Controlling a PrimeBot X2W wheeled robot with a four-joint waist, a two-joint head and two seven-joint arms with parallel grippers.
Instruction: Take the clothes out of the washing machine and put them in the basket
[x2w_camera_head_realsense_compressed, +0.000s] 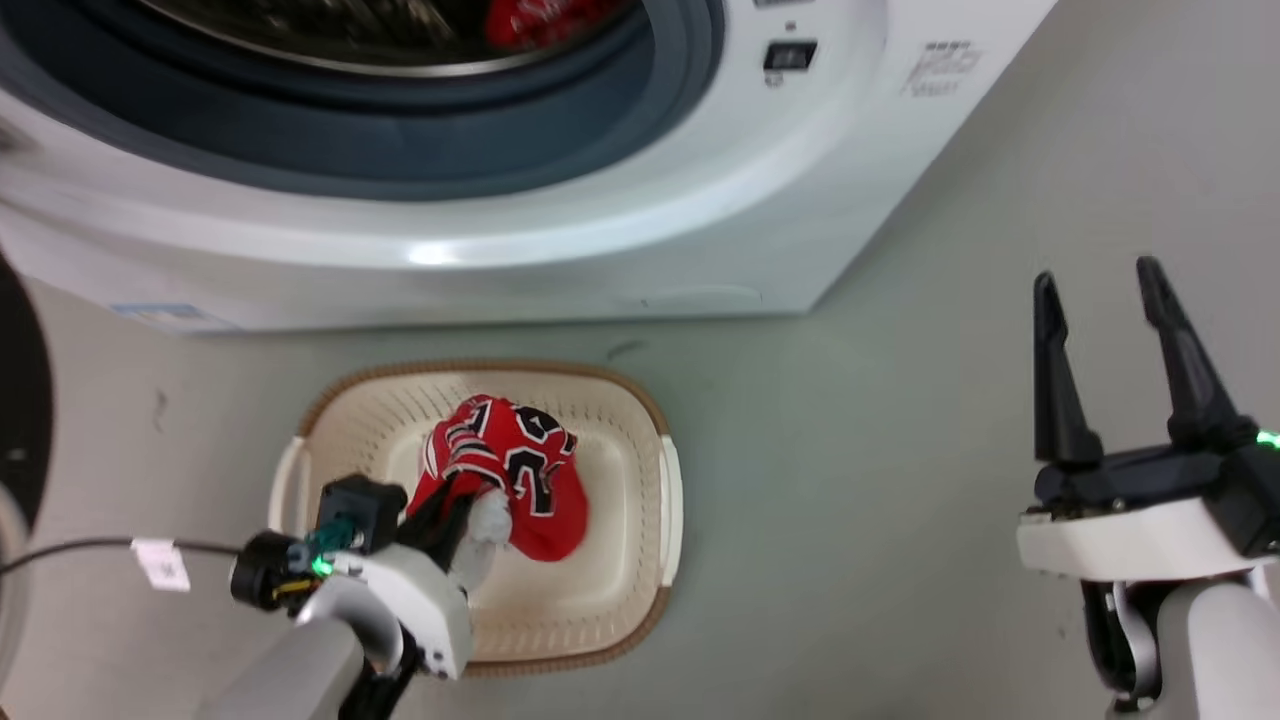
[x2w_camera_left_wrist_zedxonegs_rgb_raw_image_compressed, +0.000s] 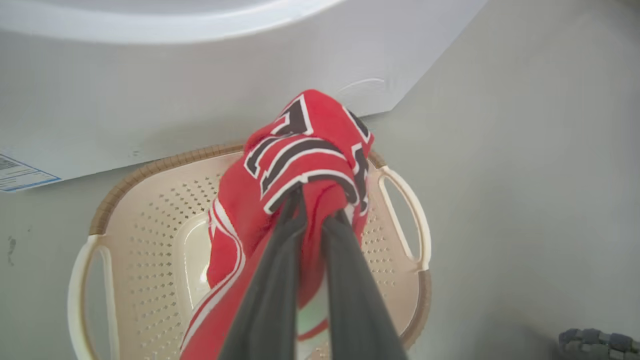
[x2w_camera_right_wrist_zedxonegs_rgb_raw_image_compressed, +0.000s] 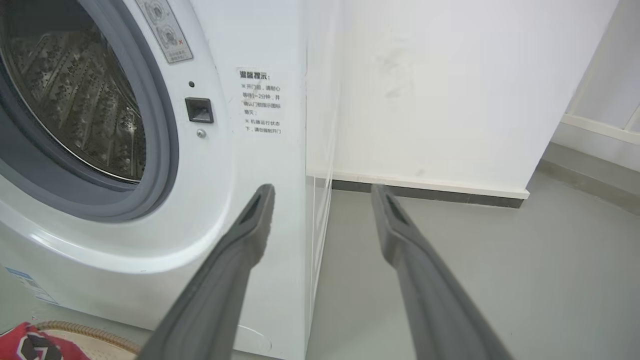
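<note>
A red jersey (x2w_camera_head_realsense_compressed: 520, 470) with black "23" hangs bunched over the cream basket (x2w_camera_head_realsense_compressed: 640, 470), my left gripper (x2w_camera_head_realsense_compressed: 455, 505) shut on it. From the left wrist, the two dark fingers pinch the red cloth (x2w_camera_left_wrist_zedxonegs_rgb_raw_image_compressed: 300, 150) above the basket (x2w_camera_left_wrist_zedxonegs_rgb_raw_image_compressed: 150, 220). More red clothes (x2w_camera_head_realsense_compressed: 545, 20) lie inside the washing machine (x2w_camera_head_realsense_compressed: 600, 220) drum at the top. My right gripper (x2w_camera_head_realsense_compressed: 1100, 300) is open at the right, off to the side of the machine, holding nothing. In the right wrist view its fingers (x2w_camera_right_wrist_zedxonegs_rgb_raw_image_compressed: 250, 225) point at the machine's front corner (x2w_camera_right_wrist_zedxonegs_rgb_raw_image_compressed: 260, 150).
The basket stands on the grey floor (x2w_camera_head_realsense_compressed: 850, 450) just before the machine. The dark door (x2w_camera_head_realsense_compressed: 20, 400) edge shows at far left. A black cable with a white tag (x2w_camera_head_realsense_compressed: 160, 560) runs from the left wrist. A white wall (x2w_camera_right_wrist_zedxonegs_rgb_raw_image_compressed: 425, 90) stands right of the machine.
</note>
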